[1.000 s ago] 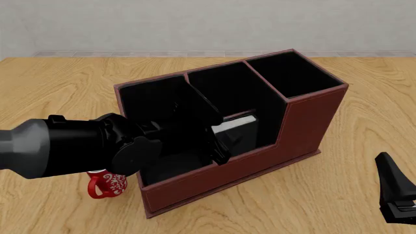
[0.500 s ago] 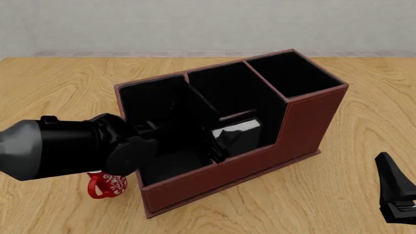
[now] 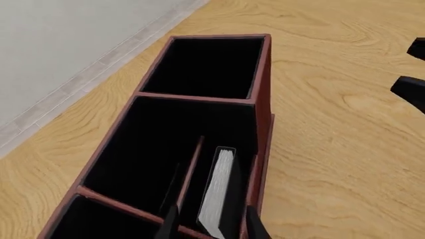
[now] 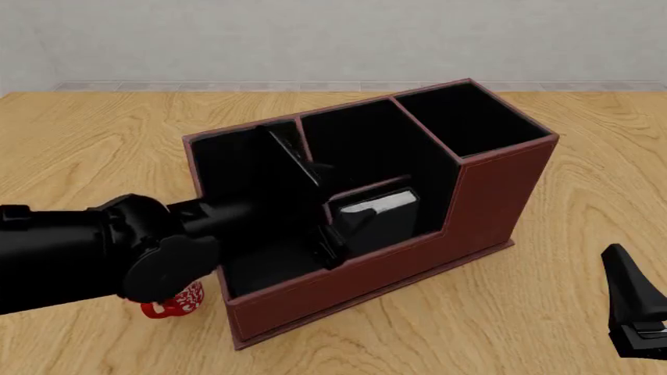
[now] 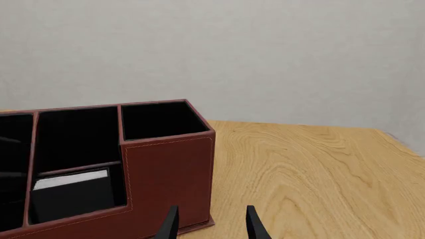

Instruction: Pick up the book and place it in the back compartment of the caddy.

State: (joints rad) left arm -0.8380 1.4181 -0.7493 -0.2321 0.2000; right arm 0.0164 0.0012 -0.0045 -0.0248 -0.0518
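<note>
Book upright in caddy mid column, by low outer wall. L gripper fingers wide, astride book, not touching. R gripper fingers apart, holding nothing.

The left arm hid most of the mug. The caddy's low front wall hid the book's lower part. The right gripper was cut by the front view's edge, and only fingertips showed in its wrist view.

Book upright inside caddy; right gripper apparently empty, fingers apart
</note>
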